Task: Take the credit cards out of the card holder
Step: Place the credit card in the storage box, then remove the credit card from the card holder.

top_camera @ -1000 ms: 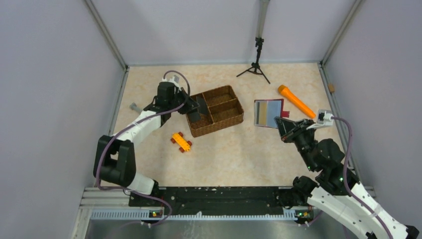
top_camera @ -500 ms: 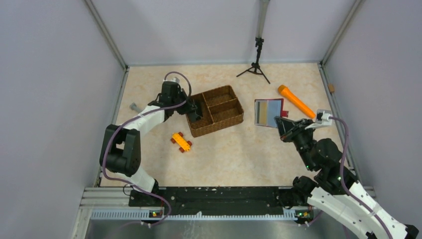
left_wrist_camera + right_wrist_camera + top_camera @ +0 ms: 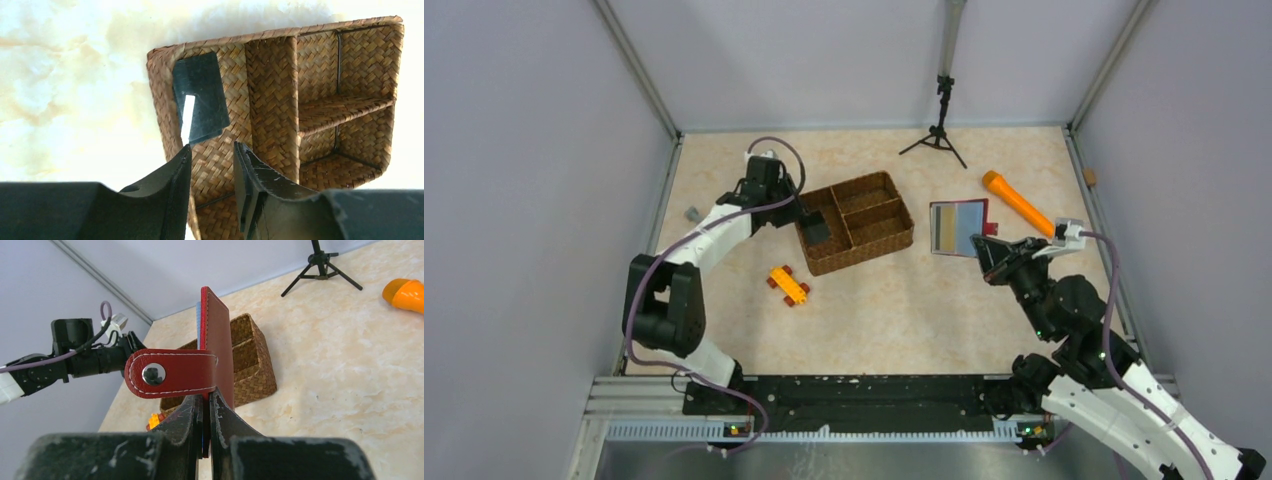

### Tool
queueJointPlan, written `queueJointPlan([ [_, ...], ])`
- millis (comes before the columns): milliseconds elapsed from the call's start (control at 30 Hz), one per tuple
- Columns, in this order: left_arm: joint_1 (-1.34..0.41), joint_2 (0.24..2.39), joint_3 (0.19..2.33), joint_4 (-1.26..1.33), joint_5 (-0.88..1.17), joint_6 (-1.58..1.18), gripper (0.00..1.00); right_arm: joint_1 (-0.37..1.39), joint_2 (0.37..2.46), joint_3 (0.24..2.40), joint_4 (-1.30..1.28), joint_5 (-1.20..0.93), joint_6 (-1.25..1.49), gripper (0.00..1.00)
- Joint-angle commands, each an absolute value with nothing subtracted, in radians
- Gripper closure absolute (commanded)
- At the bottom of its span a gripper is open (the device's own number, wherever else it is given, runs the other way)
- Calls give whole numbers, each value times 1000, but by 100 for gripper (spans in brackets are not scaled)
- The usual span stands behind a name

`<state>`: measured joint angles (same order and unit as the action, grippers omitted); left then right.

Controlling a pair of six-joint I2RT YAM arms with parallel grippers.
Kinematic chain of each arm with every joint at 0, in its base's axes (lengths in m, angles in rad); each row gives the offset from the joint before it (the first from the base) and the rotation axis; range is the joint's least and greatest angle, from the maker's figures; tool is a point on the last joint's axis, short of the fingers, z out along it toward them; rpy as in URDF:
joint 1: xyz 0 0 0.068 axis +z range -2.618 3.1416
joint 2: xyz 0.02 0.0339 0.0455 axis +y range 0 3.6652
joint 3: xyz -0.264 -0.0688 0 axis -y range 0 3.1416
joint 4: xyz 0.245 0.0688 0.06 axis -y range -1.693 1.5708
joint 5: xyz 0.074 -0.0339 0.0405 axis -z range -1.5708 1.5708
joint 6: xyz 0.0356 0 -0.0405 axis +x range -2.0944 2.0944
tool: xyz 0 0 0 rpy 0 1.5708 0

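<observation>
The dark red card holder hangs open in the air, its pale blue and tan pockets facing the front. My right gripper is shut on its edge. In the right wrist view the holder stands upright between my fingers, its strap tab sticking out left. The black card lies tilted in the left compartment of the wicker basket, and also shows in the top view. My left gripper is open and empty just above it. I cannot make out the tan-gold card apart from the holder's tan pocket.
The divided wicker basket sits mid-table. An orange-yellow toy car lies in front of it. An orange cylinder lies at the right, a black tripod at the back, and a small grey object by the left wall.
My left gripper has let go of the black card in the basket's left compartment and moved down and slightly left. My right gripper has shifted the card holder slightly left.
</observation>
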<state>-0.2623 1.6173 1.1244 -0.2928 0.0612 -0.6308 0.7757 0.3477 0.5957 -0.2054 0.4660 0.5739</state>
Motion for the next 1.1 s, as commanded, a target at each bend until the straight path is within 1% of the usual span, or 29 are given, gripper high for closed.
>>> queueJointPlan([
  [0,-259,1483,1166,-368,25,-582,59,769,379,596,-128,418,610,100],
  [67,-259,1429,1139,-348,94,-573,53,771,398,593,-112,392,634,100],
  [133,-259,1366,1100,-305,199,-572,42,770,414,587,-85,369,663,100],
  [233,-261,1290,1027,-224,385,-596,21,769,427,571,-28,330,730,100],
  [267,-262,1267,1002,-196,440,-617,16,770,428,559,4,318,758,100],
  [300,-262,1248,975,-164,486,-639,3,770,427,541,44,309,788,100],
  [400,-262,1191,872,-49,610,-734,1,769,422,476,167,282,879,100],
  [500,-262,1149,741,234,735,-884,1,770,438,427,269,250,973,100],
  [567,-262,1141,638,491,801,-1041,1,770,453,400,320,222,1043,100],
  [633,-267,1142,555,728,818,-1195,1,770,466,372,360,202,1093,100],
  [667,-277,1146,531,794,814,-1239,1,770,467,361,378,194,1110,100],
  [900,-404,1169,541,883,770,-1260,1,771,467,331,410,162,1180,100],
  [1067,-465,1234,577,893,750,-1264,1,770,467,338,410,148,1199,100],
])
